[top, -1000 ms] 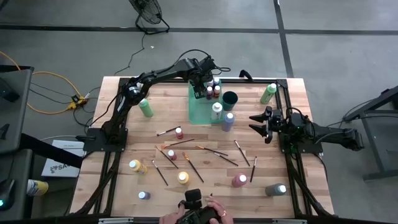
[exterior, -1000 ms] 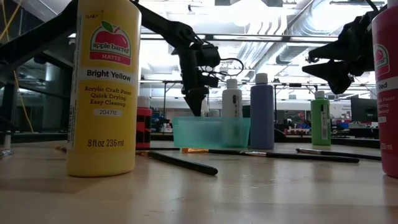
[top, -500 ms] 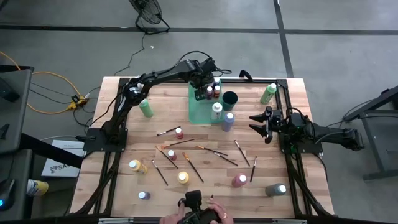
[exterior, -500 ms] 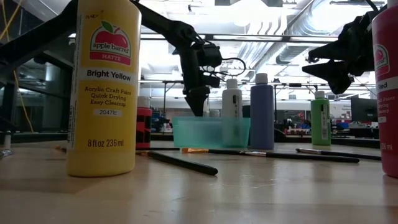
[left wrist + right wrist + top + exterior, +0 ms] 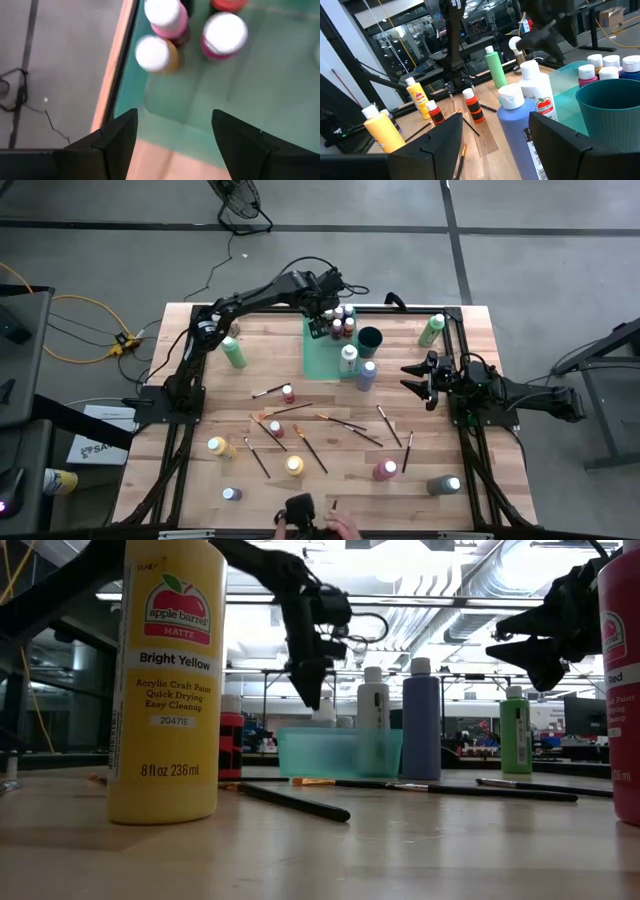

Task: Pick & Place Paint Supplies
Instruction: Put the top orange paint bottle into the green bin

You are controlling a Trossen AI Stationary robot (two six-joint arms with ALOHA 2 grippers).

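We see the left claw (image 5: pixel 322 307) spread wide and empty above the far corner of the green tray (image 5: pixel 322 358), where several white-capped paint bottles (image 5: pixel 342 324) stand. The right claw (image 5: pixel 414 379) waits wide near the counter's (image 5: pixel 200 400) right edge. More bottles and paintbrushes (image 5: pixel 310 448) lie scattered across the counter.

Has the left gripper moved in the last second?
Yes. The left gripper has risen, now clear above the teal tray, open.
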